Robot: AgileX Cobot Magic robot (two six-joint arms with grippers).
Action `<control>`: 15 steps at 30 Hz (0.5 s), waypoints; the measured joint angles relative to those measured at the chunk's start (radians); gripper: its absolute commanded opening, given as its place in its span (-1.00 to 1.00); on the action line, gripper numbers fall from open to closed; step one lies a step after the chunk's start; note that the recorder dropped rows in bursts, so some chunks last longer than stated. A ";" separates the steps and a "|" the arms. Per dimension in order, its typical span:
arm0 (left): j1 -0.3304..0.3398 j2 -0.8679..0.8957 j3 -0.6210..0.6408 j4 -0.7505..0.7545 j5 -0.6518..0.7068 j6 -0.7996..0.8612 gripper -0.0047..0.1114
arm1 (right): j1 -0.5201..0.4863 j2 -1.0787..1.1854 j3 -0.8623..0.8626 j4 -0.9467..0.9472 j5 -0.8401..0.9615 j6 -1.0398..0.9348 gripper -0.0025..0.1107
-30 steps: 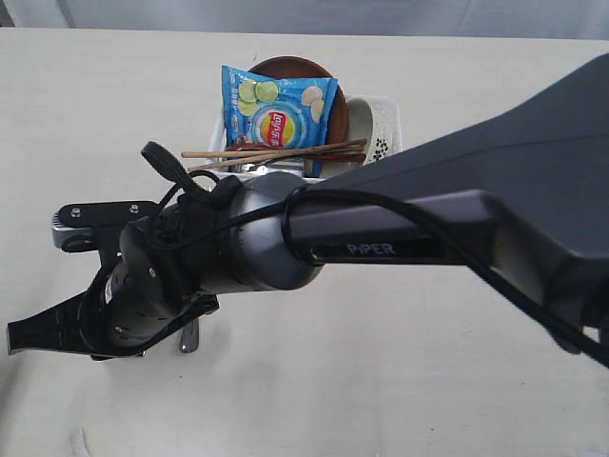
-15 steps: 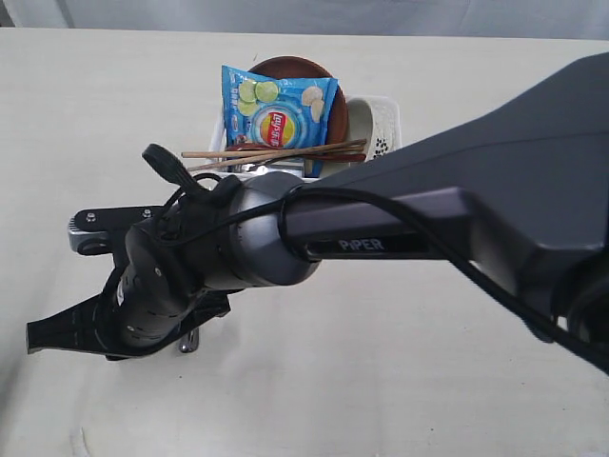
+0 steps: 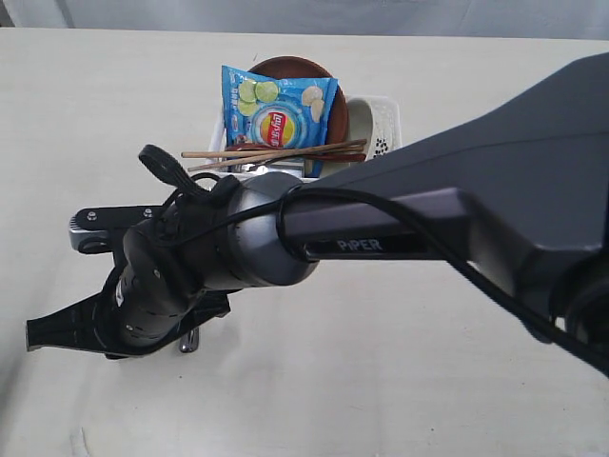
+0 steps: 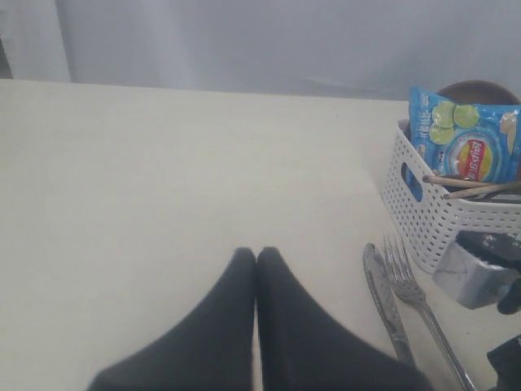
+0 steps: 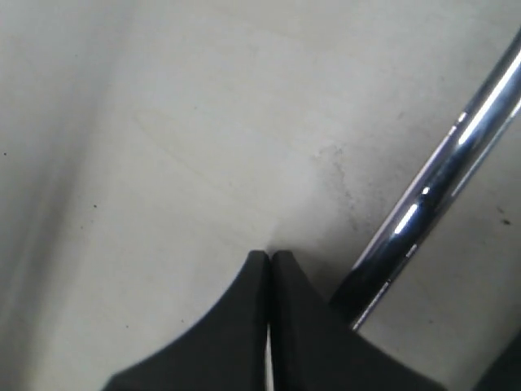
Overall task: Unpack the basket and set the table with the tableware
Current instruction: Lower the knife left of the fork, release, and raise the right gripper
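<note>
The white basket [image 3: 388, 112] stands at the back of the table [image 3: 457, 381]. It holds the brown plate [image 3: 295, 69], wooden chopsticks [image 3: 276, 152] laid across its rim and the white floral bowl [image 3: 362, 124]. A steel knife [image 4: 383, 293] and fork [image 4: 411, 281] lie side by side on the table beside the basket [image 4: 423, 220]. My right gripper [image 3: 30, 335] has reached across to the left; it is shut and empty [image 5: 270, 254], with a steel handle [image 5: 440, 171] lying beside its tips. My left gripper [image 4: 256, 252] is shut with nothing in it, over bare table. The cup is hidden.
A blue chips bag [image 3: 276, 109] stands in the basket in front of the plate. The right arm [image 3: 428, 228] crosses the middle of the exterior view and hides the table under it. A handle end [image 3: 188, 341] pokes out below the wrist.
The right gripper shifted slightly to the right within the last second, then held still. The basket and its contents stayed put.
</note>
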 measured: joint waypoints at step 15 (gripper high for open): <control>0.000 0.000 0.000 0.000 0.000 0.000 -0.92 | 0.000 -0.006 -0.004 -0.148 0.036 0.128 -0.96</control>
